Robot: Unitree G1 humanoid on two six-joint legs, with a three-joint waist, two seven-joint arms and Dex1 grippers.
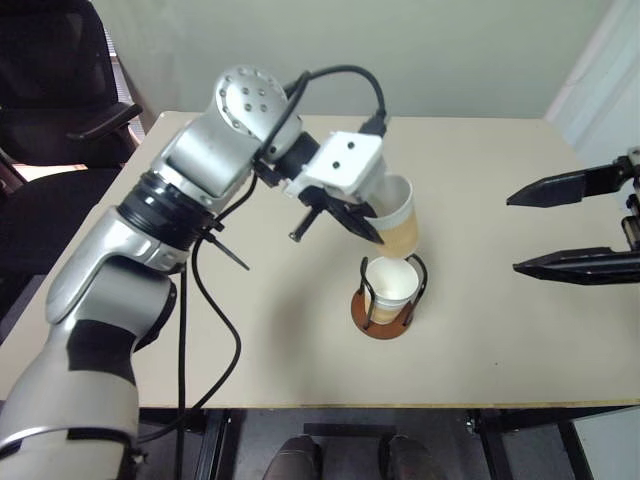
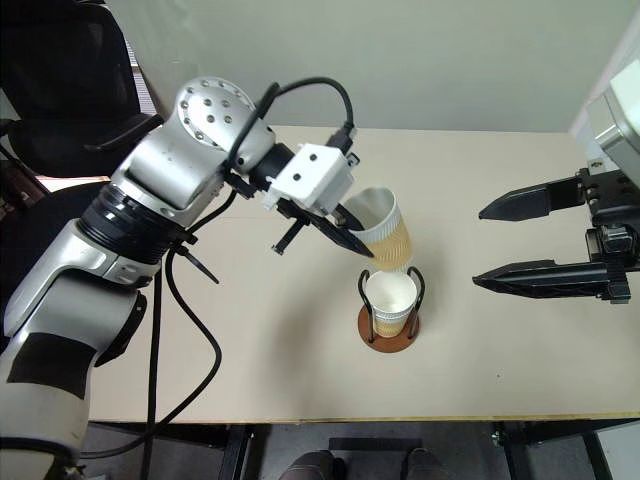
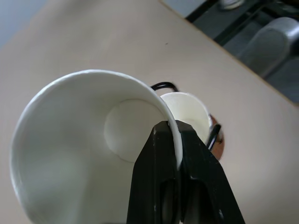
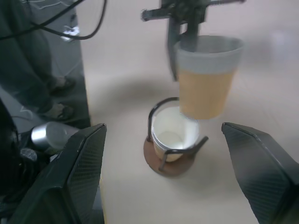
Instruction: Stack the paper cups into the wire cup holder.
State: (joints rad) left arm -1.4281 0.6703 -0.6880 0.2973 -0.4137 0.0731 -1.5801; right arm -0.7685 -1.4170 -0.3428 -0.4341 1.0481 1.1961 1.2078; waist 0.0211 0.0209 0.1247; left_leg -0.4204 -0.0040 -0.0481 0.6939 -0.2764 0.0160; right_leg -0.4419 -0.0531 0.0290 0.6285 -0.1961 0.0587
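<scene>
My left gripper [image 1: 372,230] is shut on the rim of a paper cup [image 1: 402,225], one finger inside and one outside. The cup hangs tilted, and its tan bottom is just above the wire cup holder [image 1: 385,325]. The holder has a reddish-brown disc base with black wire loops, and it stands near the middle of the table. A second paper cup [image 1: 392,282] sits upright inside it, white inside showing. In the left wrist view the held cup [image 3: 84,140] is in front and the holder's cup [image 3: 189,114] lies beyond it. My right gripper [image 1: 512,233] hovers open to the right, empty.
The beige table [image 1: 500,350] has bare room on all sides of the holder. A black office chair [image 1: 50,90] stands beyond the table's far left corner. The table's front edge runs close below the holder.
</scene>
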